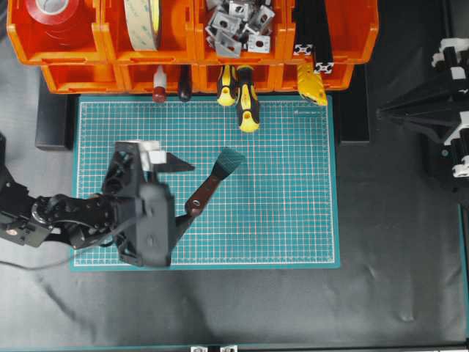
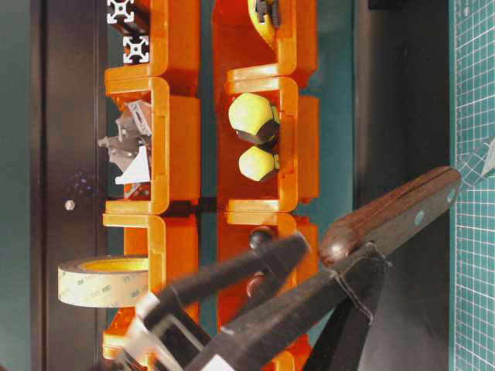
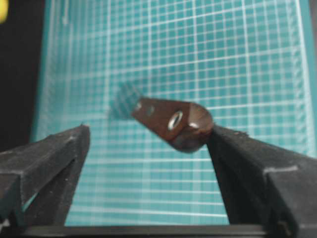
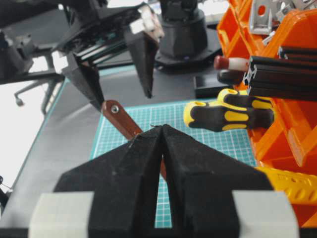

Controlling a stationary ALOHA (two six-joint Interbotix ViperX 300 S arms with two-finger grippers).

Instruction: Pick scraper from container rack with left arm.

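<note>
A: Why is the scraper [image 1: 212,181] lying out on the green cutting mat [image 1: 293,220] and not in the container rack [image 1: 95,51]?

B: Judging by the task, it has been lifted out of the rack and set down in the open. Its blade points up toward the rack and rests on the mat, while the handle end is tilted up near the left gripper [image 1: 176,192].

A: Is the handle actually held?

B: I would say no. In the left wrist view the 2 fingers [image 3: 49,158] stand wide apart. The handle end with its small hole touches only the inner face of 1 finger, and the other is well clear. The table-level view agrees: the handle [image 2: 394,212] leans on 1 finger tip.

A: So it is a lean, not a pinch?

B: That is my reading; the tool could slip off.

A: And the right gripper [image 4: 162,134]?

B: Its own camera shows the fingers pressed together with nothing between them, parked away from the mat.
</note>
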